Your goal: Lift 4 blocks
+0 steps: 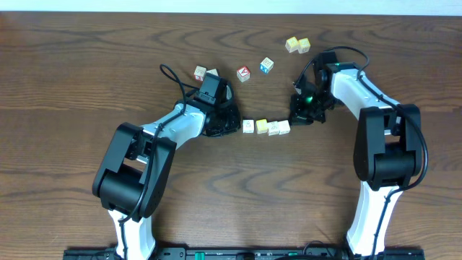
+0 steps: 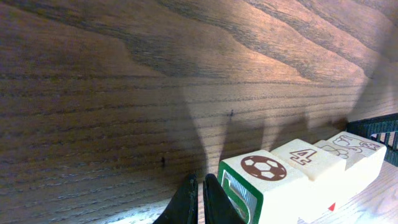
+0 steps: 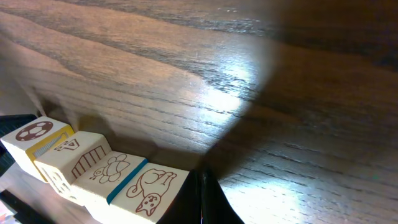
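Four blocks (image 1: 266, 127) lie in a tight row at the table's middle. My left gripper (image 1: 234, 124) is shut, its tip at the row's left end. My right gripper (image 1: 296, 119) is shut at the row's right end. In the left wrist view the shut fingers (image 2: 200, 199) touch the soccer-ball block (image 2: 264, 180) with its green-marked face; behind it comes the "4" block (image 2: 308, 158). The right wrist view has the shut fingers (image 3: 202, 199) against the cat block (image 3: 149, 186), then the turtle block (image 3: 109, 171). The row is on the table.
Other cubes lie farther back: a red-faced one (image 1: 243, 73), a blue-faced one (image 1: 267, 65), a yellowish pair (image 1: 297, 45), and two more (image 1: 205, 73) beside the left arm. A black cable (image 1: 170, 74) loops by the left wrist.
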Robot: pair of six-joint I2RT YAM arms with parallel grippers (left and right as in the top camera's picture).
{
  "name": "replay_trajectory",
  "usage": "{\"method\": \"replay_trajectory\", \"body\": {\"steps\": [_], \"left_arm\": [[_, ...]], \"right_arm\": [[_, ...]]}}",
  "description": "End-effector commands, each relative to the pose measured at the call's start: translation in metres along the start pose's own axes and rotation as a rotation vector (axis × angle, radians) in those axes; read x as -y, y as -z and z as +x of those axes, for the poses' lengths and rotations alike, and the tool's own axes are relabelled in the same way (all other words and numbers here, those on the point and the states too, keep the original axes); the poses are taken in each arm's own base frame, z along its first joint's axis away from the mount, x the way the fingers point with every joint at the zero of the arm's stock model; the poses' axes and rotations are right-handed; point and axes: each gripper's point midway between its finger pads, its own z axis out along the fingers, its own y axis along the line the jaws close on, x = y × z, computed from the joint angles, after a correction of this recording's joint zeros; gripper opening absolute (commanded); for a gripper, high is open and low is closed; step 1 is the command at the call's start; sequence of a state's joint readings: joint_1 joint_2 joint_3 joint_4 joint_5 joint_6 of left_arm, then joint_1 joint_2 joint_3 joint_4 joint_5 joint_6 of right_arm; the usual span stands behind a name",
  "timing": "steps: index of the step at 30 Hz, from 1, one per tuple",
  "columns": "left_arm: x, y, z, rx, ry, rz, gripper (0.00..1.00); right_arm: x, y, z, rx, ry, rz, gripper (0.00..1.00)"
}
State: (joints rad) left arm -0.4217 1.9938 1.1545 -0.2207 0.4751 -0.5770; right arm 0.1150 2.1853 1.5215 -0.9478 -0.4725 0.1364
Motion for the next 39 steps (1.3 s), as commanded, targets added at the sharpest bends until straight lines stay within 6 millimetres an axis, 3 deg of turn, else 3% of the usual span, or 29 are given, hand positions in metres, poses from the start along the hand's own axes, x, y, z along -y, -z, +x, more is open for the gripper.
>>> {"method": "replay_trajectory", "body": {"steps": [1,30,39], "left_arm": [[-0.005,-0.010,0.006,-0.031,0.008,-0.016,0.07],[0.005,-0.016,0.020,-0.059,-0.024,-0.016,0.07],[-0.016,-0.004,0.000,-0.027,0.002,-0.027,0.07]], "right_arm": [[0.002,-0.002,0.001,-0.001,-0.017,0.018,0.01],[0.005,-0.003,0.011,-0.033,-0.209,0.052,0.01],[0.005,-0.002,0.005,-0.010,-0.238,0.042,0.01]]}}
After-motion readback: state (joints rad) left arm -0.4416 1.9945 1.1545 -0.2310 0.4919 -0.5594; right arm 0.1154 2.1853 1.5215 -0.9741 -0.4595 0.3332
